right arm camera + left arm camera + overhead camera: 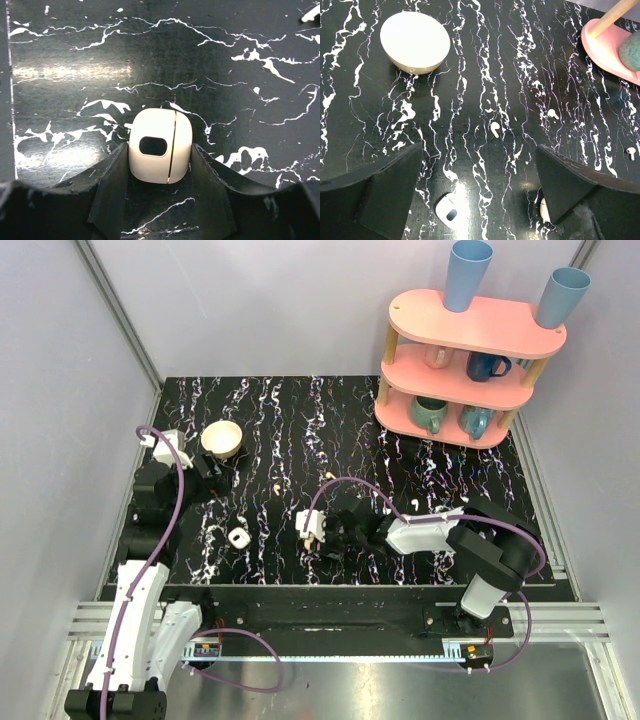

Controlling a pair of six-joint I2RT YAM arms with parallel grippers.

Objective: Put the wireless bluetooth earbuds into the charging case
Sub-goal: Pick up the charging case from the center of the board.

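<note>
The right claw pinches the white charging case; the left claw is wide. Tiny earbuds lie loose on the tabletop (light, probably slippery), so pinch one gently across its middle.

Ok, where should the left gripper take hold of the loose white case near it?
Probably across two opposite side walls of the charging case, from straight above: it lies flat, dark oval up, so only its rounded edges offer a hold. The left gripper stands open wide enough to straddle it.
</note>
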